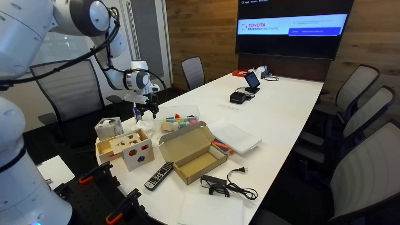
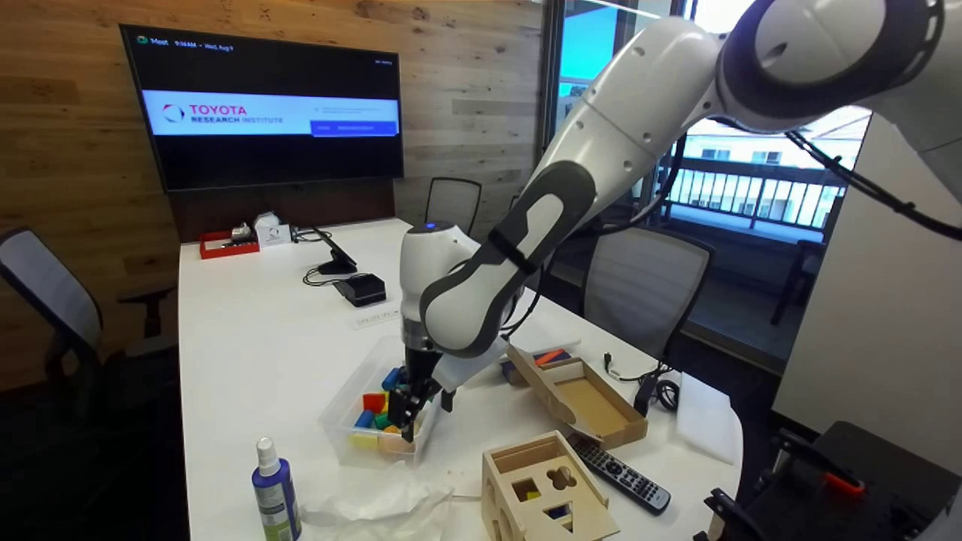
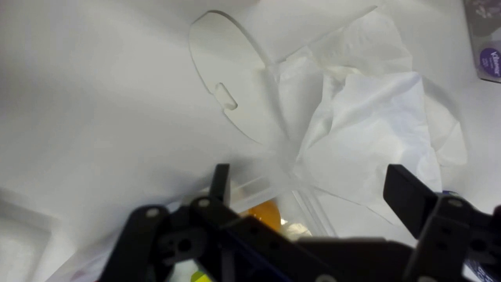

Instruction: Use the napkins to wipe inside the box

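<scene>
The white crumpled napkins [image 1: 144, 126] lie on the table beside the clear bin. They also show in an exterior view [image 2: 379, 509] and in the wrist view [image 3: 372, 129]. The shallow brown cardboard box [image 1: 207, 168] stands with its flap lid raised; its inside looks bare. It also shows in an exterior view [image 2: 627, 433] and is out of the wrist view. My gripper [image 3: 307, 176] is open and empty, with its fingers wide apart above the napkins' edge and the bin's corner. It also shows in both exterior views [image 1: 148, 113] [image 2: 428, 419], apart from the box.
A clear bin [image 2: 338, 424] holds coloured blocks under the gripper. A pale wooden box with cut-out holes [image 1: 137, 157], a tissue box [image 1: 108, 129], a spray bottle [image 2: 275, 492] and a remote [image 1: 158, 176] stand around. A white lid [image 1: 234, 136] and power adapter [image 1: 213, 180] flank the cardboard box.
</scene>
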`<action>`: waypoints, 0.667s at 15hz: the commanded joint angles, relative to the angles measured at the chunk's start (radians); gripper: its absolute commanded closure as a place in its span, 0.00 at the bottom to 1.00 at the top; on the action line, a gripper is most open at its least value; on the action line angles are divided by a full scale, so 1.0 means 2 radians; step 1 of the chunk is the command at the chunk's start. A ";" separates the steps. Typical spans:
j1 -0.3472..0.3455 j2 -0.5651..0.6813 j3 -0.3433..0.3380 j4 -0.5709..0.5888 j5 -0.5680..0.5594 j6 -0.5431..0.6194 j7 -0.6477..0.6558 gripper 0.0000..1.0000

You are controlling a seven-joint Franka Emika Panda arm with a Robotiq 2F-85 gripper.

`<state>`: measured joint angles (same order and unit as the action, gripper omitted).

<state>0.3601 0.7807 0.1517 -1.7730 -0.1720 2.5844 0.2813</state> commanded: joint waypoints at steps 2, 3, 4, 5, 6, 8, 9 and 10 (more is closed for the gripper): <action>0.020 0.078 -0.008 0.065 0.037 0.021 0.004 0.00; 0.021 0.089 -0.005 0.071 0.045 0.028 0.003 0.00; 0.023 0.100 -0.004 0.077 0.053 0.036 0.003 0.00; 0.024 0.112 -0.001 0.084 0.061 0.042 0.002 0.00; 0.025 0.124 0.000 0.092 0.068 0.046 0.001 0.00; 0.033 0.149 -0.004 0.109 0.079 0.047 0.007 0.00; 0.036 0.161 -0.006 0.119 0.084 0.041 0.010 0.00; 0.039 0.174 -0.008 0.129 0.089 0.036 0.012 0.00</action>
<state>0.4146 1.0537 0.1487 -1.5911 -0.0284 2.6652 0.2813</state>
